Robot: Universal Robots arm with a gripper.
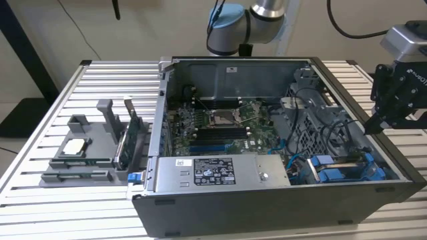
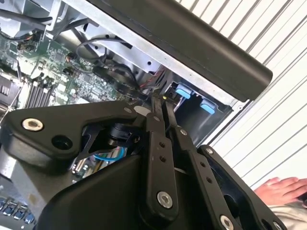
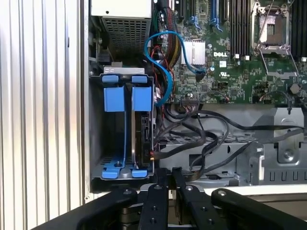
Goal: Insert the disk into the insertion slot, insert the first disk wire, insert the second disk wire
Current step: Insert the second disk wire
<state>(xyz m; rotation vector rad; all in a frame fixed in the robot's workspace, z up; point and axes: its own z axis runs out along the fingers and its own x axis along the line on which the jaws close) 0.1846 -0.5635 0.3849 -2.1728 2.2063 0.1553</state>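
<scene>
In the exterior view a circuit board [image 1: 128,142] stands on edge in the grey plastic holder [image 1: 83,165] at that view's left. The insertion slot [image 1: 343,169], a grey metal bay with blue rails, sits in the case's corner at that view's right; it is also in the first wrist view [image 3: 122,129]. Black wires [image 3: 192,143] lie beside the bay, one plug end [image 3: 152,156] at its edge. My gripper [image 1: 369,128] hangs over the case's wall above the bay, shut on something thin, with fingertips [image 3: 159,173] nearly together in both wrist views [image 2: 156,103].
The open computer case [image 1: 267,210] rests on a slatted metal table [image 1: 40,215]. A motherboard [image 1: 220,127] and power supply [image 1: 220,172] fill its inside. A blue cable [image 3: 163,67] loops near the bay. A person's hand [image 2: 283,188] rests on the table beyond the case.
</scene>
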